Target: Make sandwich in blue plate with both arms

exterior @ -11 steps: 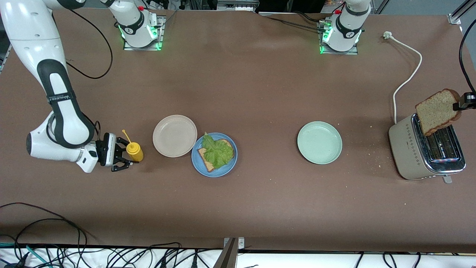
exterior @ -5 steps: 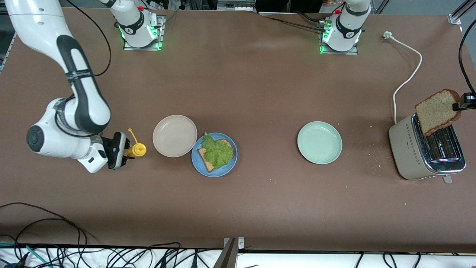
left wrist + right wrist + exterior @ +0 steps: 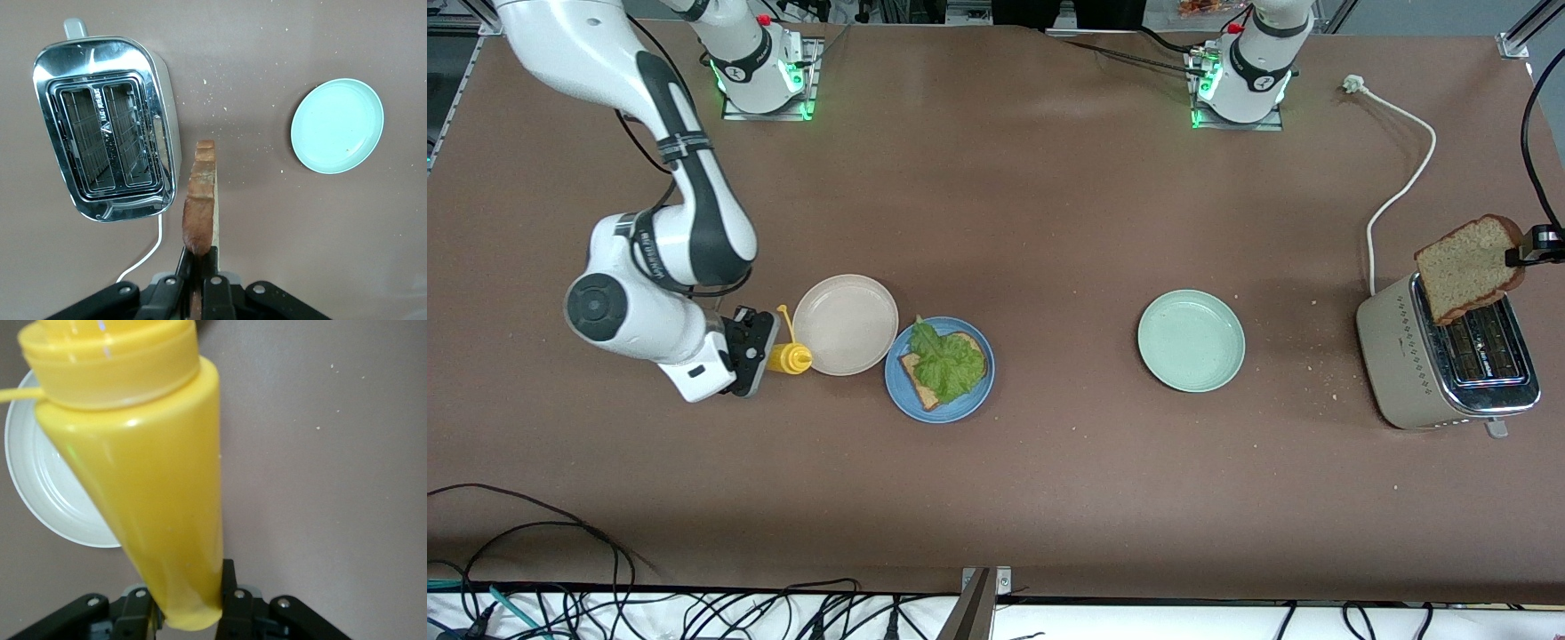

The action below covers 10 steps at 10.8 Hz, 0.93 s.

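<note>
So far the sandwich is half built: on the blue plate, mid-worktop beside the beige plate, one bread slice lies under a lettuce leaf, with no top slice yet. The left claw pinches the second slice above the toaster, well apart from the plate. The right claw grips a yellow squeeze bottle, tilted over the beige plate's edge. Sauce, perhaps, and the top slice remain.
</note>
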Each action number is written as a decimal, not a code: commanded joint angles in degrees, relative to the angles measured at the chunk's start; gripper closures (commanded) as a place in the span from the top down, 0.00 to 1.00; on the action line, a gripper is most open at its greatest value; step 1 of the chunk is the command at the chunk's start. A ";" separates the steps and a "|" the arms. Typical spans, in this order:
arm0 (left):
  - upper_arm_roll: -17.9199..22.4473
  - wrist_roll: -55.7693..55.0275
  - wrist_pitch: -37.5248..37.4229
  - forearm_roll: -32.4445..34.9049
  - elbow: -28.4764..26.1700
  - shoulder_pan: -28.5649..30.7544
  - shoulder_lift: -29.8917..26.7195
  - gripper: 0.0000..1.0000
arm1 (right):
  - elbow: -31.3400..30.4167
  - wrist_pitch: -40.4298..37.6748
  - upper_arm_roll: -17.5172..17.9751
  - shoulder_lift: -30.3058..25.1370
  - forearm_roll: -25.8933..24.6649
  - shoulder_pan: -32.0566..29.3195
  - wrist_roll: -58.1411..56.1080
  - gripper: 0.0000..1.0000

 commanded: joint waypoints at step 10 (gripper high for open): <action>0.07 -0.28 -0.28 -1.46 -0.10 0.04 0.20 0.00 | -6.17 -0.34 -10.40 1.14 -33.08 26.97 34.02 0.00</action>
